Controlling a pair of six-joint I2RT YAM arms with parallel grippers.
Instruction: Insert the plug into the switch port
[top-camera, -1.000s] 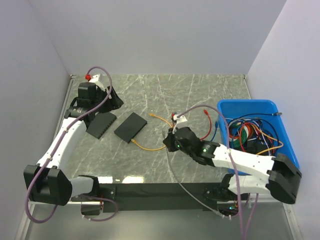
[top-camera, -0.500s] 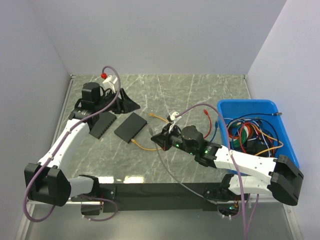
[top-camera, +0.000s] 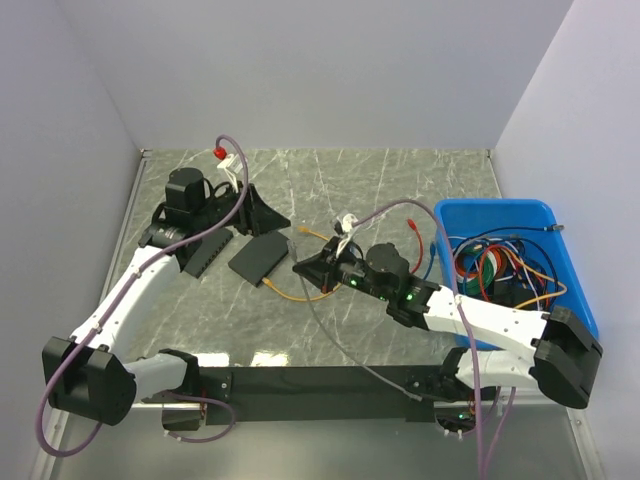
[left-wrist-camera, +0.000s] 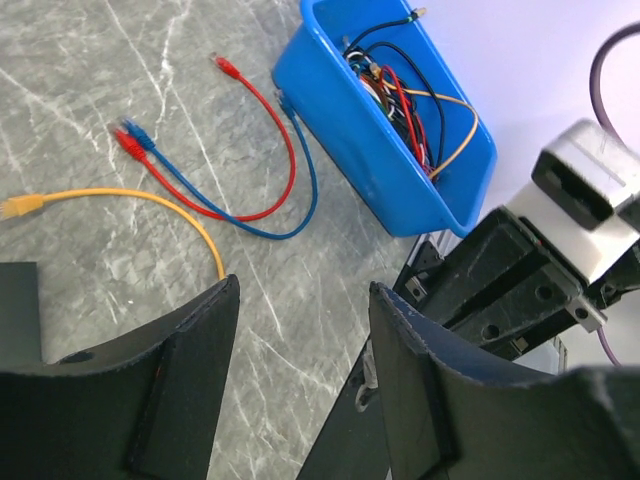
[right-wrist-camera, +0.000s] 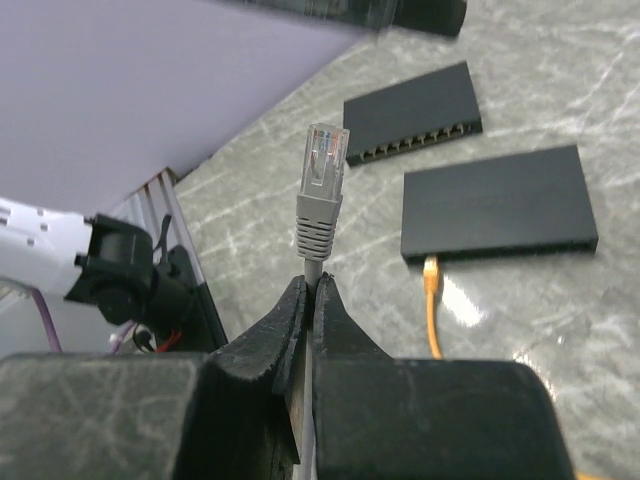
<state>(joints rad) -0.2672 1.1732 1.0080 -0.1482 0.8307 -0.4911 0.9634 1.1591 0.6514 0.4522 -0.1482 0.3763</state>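
The right gripper (right-wrist-camera: 310, 295) is pinched fully together on a thin grey cable (right-wrist-camera: 313, 268) just under the plug (right-wrist-camera: 325, 160), which stands straight up above the fingertips in the air, well short of both switches. It's a small thing: a clear, hard plastic tip with a ribbed grey rubber sleeve behind it. I'd judge it nearly weightless, and the cable soft and floppy. Because the hold is on the cable below the sleeve, the plug may tip or twist when pushed. A hold on the sleeve itself looks firmer, and the little latch on the tip looks easy to snap. On the grey marble-patterned table (right-wrist-camera: 560, 90) lie two flat, matt black boxes with square edges. The farther switch (right-wrist-camera: 412, 115) shows its row of ports (right-wrist-camera: 420, 140) along the near side. The nearer switch (right-wrist-camera: 497, 205) already has an orange cable (right-wrist-camera: 432, 300) in it. The left gripper (left-wrist-camera: 300, 380) hangs partly open with nothing between its dull black fingers (left-wrist-camera: 185, 390). Beyond them sits a glossy blue bin (left-wrist-camera: 400, 190) of tangled leads.
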